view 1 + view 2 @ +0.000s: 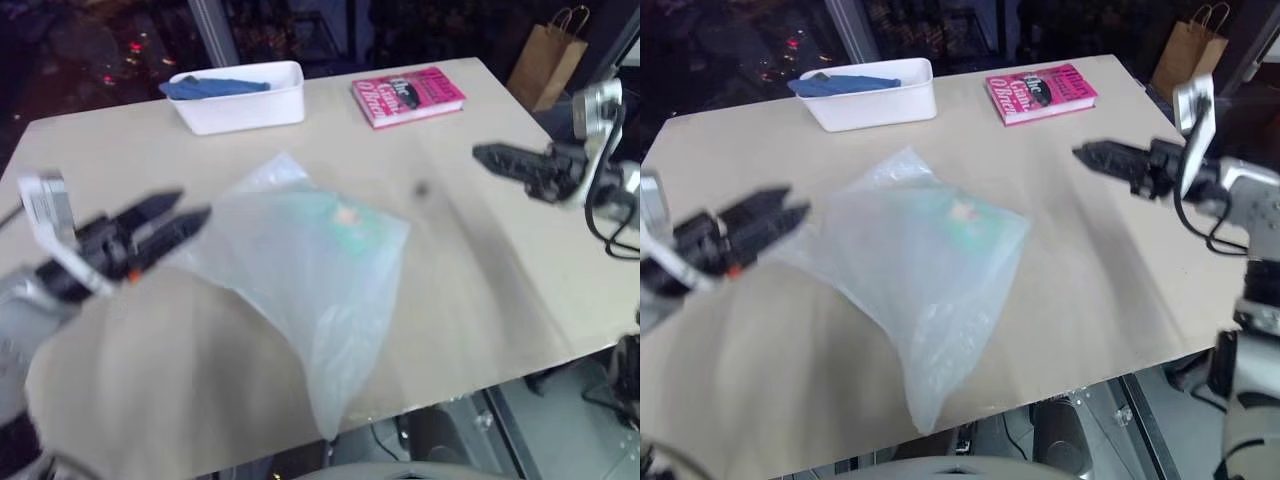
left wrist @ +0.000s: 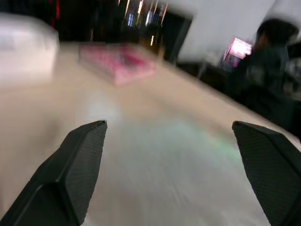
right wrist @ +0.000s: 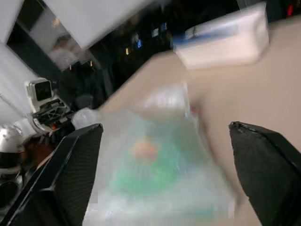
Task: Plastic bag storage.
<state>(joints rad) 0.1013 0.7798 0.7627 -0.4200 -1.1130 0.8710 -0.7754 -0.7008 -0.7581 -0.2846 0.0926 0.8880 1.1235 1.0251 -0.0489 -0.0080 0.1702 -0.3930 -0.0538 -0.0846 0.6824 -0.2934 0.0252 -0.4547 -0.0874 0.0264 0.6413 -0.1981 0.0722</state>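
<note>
The plastic bag (image 1: 300,270) lies loose on the tabletop (image 1: 480,290), ready for gathering. Left gripper (image 1: 170,225) and right gripper (image 1: 490,157) flank it, jaws wide and empty.

Pink book (image 1: 408,96), lying on the surface (image 1: 480,290): dark and white cover lettering, partly legible; the words "The Giant O'Brien" can be made out, the rest blurred. No other readable text, labels or numbers.

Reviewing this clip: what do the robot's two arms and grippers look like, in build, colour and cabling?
Both end in two tapering black fingers; the pads have a fine dotted texture. The left gripper sits on a black wrist with a white bracket. The right gripper has the same black build, a silver-white bracket and grey housing, with black cables looping behind.
</note>
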